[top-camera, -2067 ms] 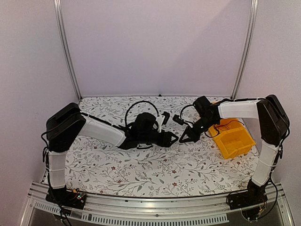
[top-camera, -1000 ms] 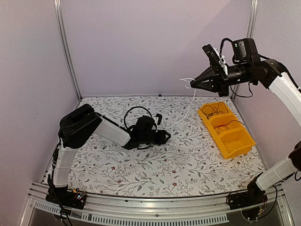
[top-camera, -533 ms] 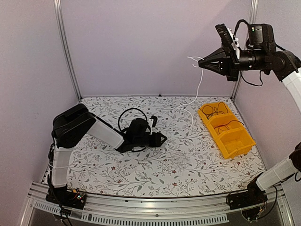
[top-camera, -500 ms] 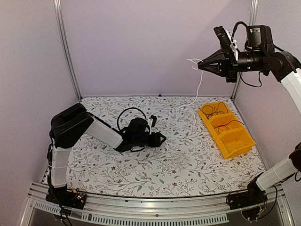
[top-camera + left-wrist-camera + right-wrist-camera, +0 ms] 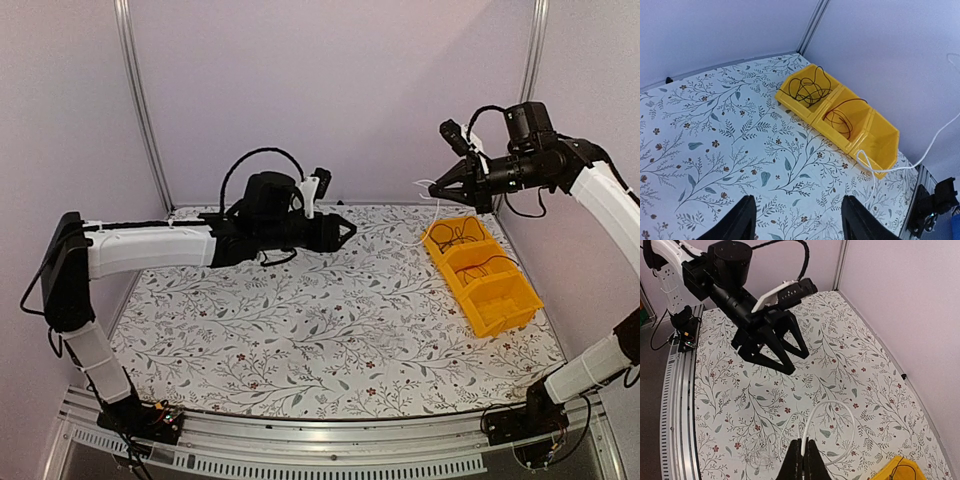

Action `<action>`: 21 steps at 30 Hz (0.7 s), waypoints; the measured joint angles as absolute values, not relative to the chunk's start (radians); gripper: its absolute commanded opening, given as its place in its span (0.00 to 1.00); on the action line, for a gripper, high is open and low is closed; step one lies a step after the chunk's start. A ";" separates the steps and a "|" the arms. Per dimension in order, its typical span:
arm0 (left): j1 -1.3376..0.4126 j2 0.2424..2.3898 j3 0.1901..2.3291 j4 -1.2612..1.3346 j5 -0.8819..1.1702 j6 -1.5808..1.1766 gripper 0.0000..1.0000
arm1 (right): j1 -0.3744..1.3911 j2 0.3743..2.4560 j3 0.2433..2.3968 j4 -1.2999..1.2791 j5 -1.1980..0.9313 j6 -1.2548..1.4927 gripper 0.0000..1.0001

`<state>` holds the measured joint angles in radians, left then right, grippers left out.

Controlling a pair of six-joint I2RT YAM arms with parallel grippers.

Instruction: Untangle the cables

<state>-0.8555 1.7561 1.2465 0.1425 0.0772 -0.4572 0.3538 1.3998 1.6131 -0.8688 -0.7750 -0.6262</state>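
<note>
On the flowered table [image 5: 330,350] the yellow bin [image 5: 497,320] stands at the right side, with a red cable [image 5: 842,117] coiled in its middle compartment and a black cable [image 5: 807,90] in the far one. Further back, the left gripper [image 5: 345,232] hangs in the air above the table, its fingers spread and nothing between them. At the far right, the right gripper [image 5: 437,190] hovers above the far end of the bin, its fingers pressed together on a white cable [image 5: 832,427], which hangs down toward the table beside the bin.
</note>
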 measured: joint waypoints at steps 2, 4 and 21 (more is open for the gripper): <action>-0.855 1.740 1.323 0.058 0.078 -0.421 0.62 | 0.329 1.400 1.597 -0.888 -0.754 -0.647 0.00; -0.855 1.730 1.384 -0.004 0.073 -0.379 0.63 | 0.300 1.399 1.585 -0.918 -0.732 -0.671 0.00; -0.841 1.711 1.267 -0.101 -0.115 -0.116 0.64 | 0.082 1.314 1.506 -1.195 -0.465 -0.870 0.00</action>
